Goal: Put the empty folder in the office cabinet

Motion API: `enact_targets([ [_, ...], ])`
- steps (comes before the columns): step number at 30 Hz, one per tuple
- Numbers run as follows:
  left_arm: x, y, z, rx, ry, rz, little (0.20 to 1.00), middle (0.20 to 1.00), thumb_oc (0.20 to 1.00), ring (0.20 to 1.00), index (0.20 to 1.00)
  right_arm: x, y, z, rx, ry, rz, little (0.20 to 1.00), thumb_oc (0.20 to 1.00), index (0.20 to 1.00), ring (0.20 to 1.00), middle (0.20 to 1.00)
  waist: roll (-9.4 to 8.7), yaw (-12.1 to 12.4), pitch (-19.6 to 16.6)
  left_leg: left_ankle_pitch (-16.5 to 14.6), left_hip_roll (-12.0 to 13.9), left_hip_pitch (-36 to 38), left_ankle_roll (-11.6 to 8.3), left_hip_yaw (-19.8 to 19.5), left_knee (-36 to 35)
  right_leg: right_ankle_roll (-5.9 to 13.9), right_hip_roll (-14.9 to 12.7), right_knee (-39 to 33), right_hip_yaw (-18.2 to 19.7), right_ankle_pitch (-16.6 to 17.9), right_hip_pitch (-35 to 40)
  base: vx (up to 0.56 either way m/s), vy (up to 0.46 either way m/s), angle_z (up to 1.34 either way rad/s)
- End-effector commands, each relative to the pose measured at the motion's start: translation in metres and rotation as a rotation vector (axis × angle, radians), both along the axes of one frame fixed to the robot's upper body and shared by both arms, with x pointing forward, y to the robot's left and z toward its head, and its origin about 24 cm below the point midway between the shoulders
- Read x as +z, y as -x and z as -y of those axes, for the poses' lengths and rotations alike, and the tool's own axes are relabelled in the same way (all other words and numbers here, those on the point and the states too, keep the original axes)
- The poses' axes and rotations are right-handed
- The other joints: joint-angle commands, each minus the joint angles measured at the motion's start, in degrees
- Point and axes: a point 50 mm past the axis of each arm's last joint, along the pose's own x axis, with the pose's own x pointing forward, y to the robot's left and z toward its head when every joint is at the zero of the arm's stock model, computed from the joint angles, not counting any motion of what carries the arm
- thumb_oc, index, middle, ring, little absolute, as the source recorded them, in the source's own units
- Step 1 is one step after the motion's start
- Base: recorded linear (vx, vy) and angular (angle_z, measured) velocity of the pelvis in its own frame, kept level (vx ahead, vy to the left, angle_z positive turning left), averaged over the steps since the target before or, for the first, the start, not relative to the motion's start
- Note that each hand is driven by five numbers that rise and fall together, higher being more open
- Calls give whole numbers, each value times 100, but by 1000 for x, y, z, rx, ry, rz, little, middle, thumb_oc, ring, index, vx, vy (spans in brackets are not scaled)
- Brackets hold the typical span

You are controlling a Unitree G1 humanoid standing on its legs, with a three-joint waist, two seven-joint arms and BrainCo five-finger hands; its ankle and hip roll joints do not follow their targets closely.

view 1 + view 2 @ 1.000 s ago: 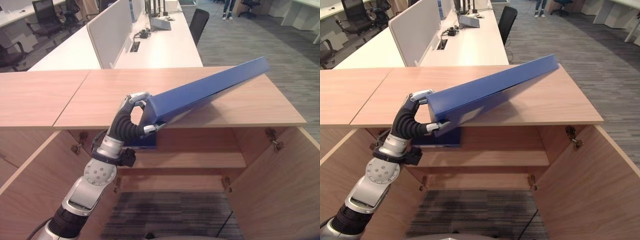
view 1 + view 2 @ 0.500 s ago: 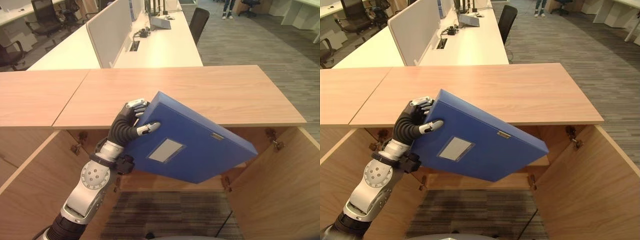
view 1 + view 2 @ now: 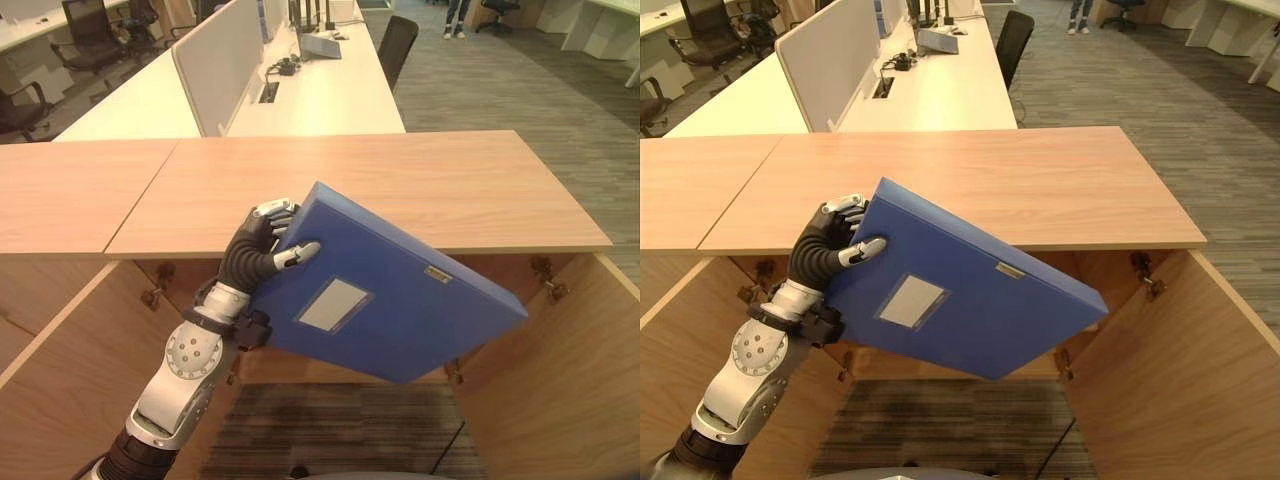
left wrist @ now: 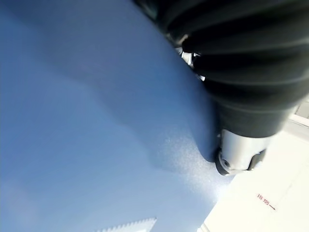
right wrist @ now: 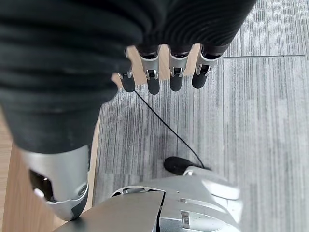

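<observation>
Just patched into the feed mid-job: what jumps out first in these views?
The big blue folder dominates, held tilted in front of the open wooden cabinet, its upper part rising above the edge of the cabinet top. The left hand grips the folder's upper left corner, thumb across the face. The right hand hangs over the grey carpet, fingers relaxed.

Even, bright office light falls from overhead on my cabinet top (image 3: 420,185), with no glare there. The inside of the cabinet below its front edge sits in soft shade. Up close at my left wrist, the blue folder (image 4: 87,121) is a blur with a pale sheen.
</observation>
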Motion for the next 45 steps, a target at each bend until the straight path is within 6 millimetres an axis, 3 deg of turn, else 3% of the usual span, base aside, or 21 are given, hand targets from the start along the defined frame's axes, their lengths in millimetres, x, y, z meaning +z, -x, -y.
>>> enact_targets([
  [1, 24, 6, -7, -2, 90, 115, 200, 200, 200, 200, 200, -5, -12, -25, 54, -72, -7, 1000, 1000, 1000, 1000, 1000, -281, 18, 4, -735, -131, 249, 45, -177, 18, 335, -92, 40, 44, -143, -48, 0, 0, 0],
  [5, 16, 4, -7, 8, 1, 91, 200, 200, 200, 200, 200, -4, -20, -28, 64, -84, 24, 1000, 1000, 1000, 1000, 1000, -274, 19, 4, -735, -129, 244, 44, -172, 18, 333, -93, 40, 41, -139, -50, 0, 0, 0],
  [8, -4, 6, -11, 6, -68, 1, 200, 200, 200, 200, 200, -1, -41, -38, 40, -130, 118, 1000, 1000, 1000, 1000, 1000, -254, 37, 21, -733, -133, 241, 47, -168, 18, 326, -83, 40, 60, -132, -60, 0, 0, 0],
  [12, -21, 8, -16, 12, -112, -77, 200, 200, 200, 200, 200, 3, -54, -44, 43, -162, 177, 1000, 1000, 1000, 1000, 1000, -251, 46, 31, -731, -131, 242, 49, -158, 18, 324, -87, 40, 70, -123, -65, 0, 0, 0],
  [18, -42, 13, -25, 48, -204, -159, 200, 200, 200, 200, 200, 14, -79, -43, 106, -149, 293, 1000, 1000, 1000, 1000, 1000, -253, 71, 23, -734, -129, 234, 52, -160, 18, 321, -88, 40, 71, -128, -71, 10, 0, 0],
  [19, -53, 7, -9, -39, -211, -203, 200, 200, 200, 200, 200, 51, -184, -72, 165, -118, 477, 1000, 1000, 1000, 1000, 1000, -252, 235, -83, -732, -128, 233, 53, -197, 18, 312, -96, 40, 44, -137, -42, 40, -8, -7],
  [20, -52, 7, -23, 48, -207, -194, 200, 200, 200, 200, 200, 37, -142, -21, 196, -4, 369, 1000, 1000, 1000, 1000, 1000, -286, 256, -19, -725, -131, 246, 42, -203, 18, 311, -99, 40, 20, -142, -32, 39, -7, -8],
  [22, -55, 12, -25, 48, -209, -205, 200, 200, 200, 200, 200, 43, -147, -12, 216, 29, 394, 1000, 1000, 1000, 1000, 1000, -284, 250, -28, -731, -128, 248, 42, -195, 18, 309, -95, 40, 25, -142, -34, -15, -13, 5],
  [23, -61, 16, -31, 65, -257, -229, 200, 200, 200, 200, 200, 56, -163, -7, 266, 63, 467, 1000, 1000, 1000, 1000, 1000, -300, 260, -2, -739, -125, 248, 48, -187, 18, 307, -85, 40, 43, -138, -41, -15, -14, 9],
  [26, -66, 17, -33, 77, -291, -244, 200, 200, 200, 200, 200, 70, -177, -9, 327, 84, 553, 1000, 1000, 1000, 1000, 1000, -307, 246, 13, -743, -121, 249, 56, -188, 18, 306, -80, 40, 52, -143, -42, -6, -6, -2],
  [29, -69, 17, -43, 134, -386, -221, 200, 200, 200, 200, 200, 101, -195, -5, 454, 152, 697, 1000, 1000, 1000, 1000, 1000, -322, 223, 29, -754, -120, 250, 65, -212, 18, 308, -80, 40, 49, -169, -42, 0, 0, 0],
  [32, -70, 16, -49, 175, -408, -215, 200, 200, 200, 200, 200, 115, -200, -1, 522, 199, 741, 1000, 1000, 1000, 1000, 1000, -325, 226, 31, -755, -118, 246, 66, -230, 18, 303, -80, 40, 31, -190, -40, 0, 0, 0],
  [43, -68, 18, -61, 261, -491, -174, 200, 200, 200, 200, 200, 129, -201, 14, 666, 312, 722, 1000, 1000, 1000, 1000, 1000, -333, 250, 47, -746, -119, 225, 54, -246, 18, 302, -82, 40, -2, -212, -45, 0, 0, 0],
  [45, -66, 16, -65, 297, -557, -138, 200, 200, 200, 200, 200, 141, -207, 15, 689, 342, 768, 1000, 1000, 1000, 1000, 1000, -335, 252, 54, -742, -115, 226, 52, -239, 18, 307, -87, 40, -7, -211, -48, 0, 0, 0],
])
